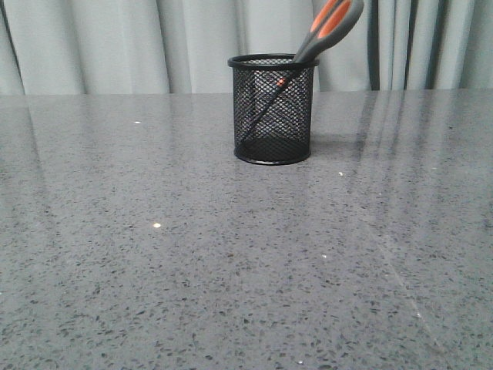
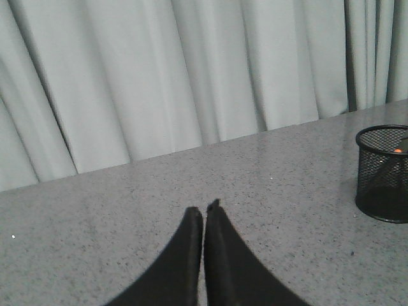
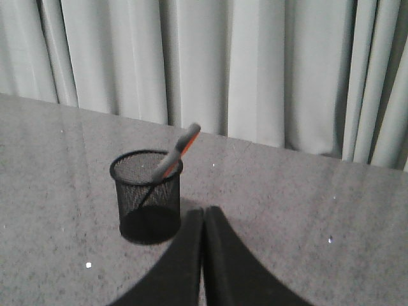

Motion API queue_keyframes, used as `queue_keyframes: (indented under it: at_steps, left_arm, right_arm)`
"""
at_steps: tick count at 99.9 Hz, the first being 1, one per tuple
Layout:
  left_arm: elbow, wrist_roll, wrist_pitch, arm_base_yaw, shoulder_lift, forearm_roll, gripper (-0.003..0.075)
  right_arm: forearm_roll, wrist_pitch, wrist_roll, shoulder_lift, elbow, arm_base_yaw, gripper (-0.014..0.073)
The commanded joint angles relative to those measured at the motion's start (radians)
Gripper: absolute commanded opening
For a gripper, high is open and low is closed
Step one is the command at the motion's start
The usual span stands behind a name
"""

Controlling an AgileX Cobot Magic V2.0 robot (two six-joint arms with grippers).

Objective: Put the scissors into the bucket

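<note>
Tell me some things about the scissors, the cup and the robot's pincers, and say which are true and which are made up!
1. The scissors stand in the bucket, handles up. True.
2. The bucket lies tipped over. False: it stands upright on the table.
3. The left pincer is shut and holds nothing. True.
4. The right pincer grips the scissors. False: it is shut, empty and apart from them.
5. The handles stick out above the rim. True.

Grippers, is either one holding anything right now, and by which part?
Nothing is held: left gripper and right gripper have shut, empty jaws.
</note>
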Motion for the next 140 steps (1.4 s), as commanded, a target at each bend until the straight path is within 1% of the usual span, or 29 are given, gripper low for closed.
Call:
queue_keyframes:
  at_steps: [1,11,22,37,106,112,117,119,122,124,125,129,132,136,140]
  left_arm:
    - [0.062,-0.011,-0.075,0.001,-0.094,-0.086,-0.0020]
    - [0.132,-0.011,-0.075,0.001,-0.194,-0.098,-0.0020]
    - [0.174,-0.011,-0.075,0.001,-0.262,-0.101,-0.0020]
    - [0.179,-0.011,-0.066,0.001,-0.253,-0.144,-0.0020]
    - [0.181,-0.011,-0.071,0.001,-0.253,-0.144,-0.0020]
    - [0.181,-0.016,-0.075,0.001,-0.253,-0.097,-0.0020]
    - [0.190,-0.096,-0.075,0.001,-0.253,0.034,-0.0020]
    - [0.196,-0.166,-0.078,0.003,-0.253,0.079,-0.0020]
    - [0.207,-0.316,-0.089,0.005,-0.253,0.207,-0.0020]
    - [0.217,-0.380,-0.093,0.007,-0.253,0.291,-0.0020]
    - [0.221,-0.444,-0.098,0.007,-0.253,0.318,-0.0020]
    - [0.247,-0.618,-0.118,0.012,-0.253,0.465,-0.0020]
    - [0.268,-0.707,-0.136,0.012,-0.253,0.547,-0.0020]
    - [0.299,-0.790,-0.169,0.012,-0.253,0.636,-0.0020]
    - [0.328,-0.811,-0.197,0.012,-0.253,0.663,-0.0020]
  right_arm:
    - [-0.005,-0.094,-0.001,-0.078,0.056,-0.006,-0.0045]
    - [-0.005,-0.094,-0.001,-0.166,0.130,-0.006,-0.0045]
    - [-0.005,-0.116,-0.001,-0.207,0.176,-0.006,-0.0045]
    - [-0.005,-0.124,-0.001,-0.207,0.183,-0.006,-0.0045]
    - [-0.005,-0.123,-0.001,-0.207,0.183,-0.006,-0.0045]
    - [-0.005,-0.123,-0.001,-0.207,0.183,-0.006,-0.0045]
    - [-0.005,-0.123,-0.001,-0.207,0.183,-0.006,-0.0045]
    - [-0.005,-0.123,-0.001,-0.207,0.183,-0.006,-0.0045]
    - [-0.005,-0.123,-0.001,-0.207,0.183,-0.006,-0.0045]
    - [-0.005,-0.123,-0.001,-0.207,0.183,-0.006,-0.0045]
    - [-0.005,-0.123,-0.001,-0.207,0.183,-0.006,-0.0045]
    - [-0.005,-0.123,-0.001,-0.207,0.183,-0.006,-0.0045]
    - [-0.005,-0.123,-0.001,-0.207,0.183,-0.006,-0.0045]
    - [-0.005,-0.123,-0.001,-0.207,0.183,-0.006,-0.0045]
    - [-0.005,-0.123,-0.001,-0.207,0.183,-0.006,-0.0045]
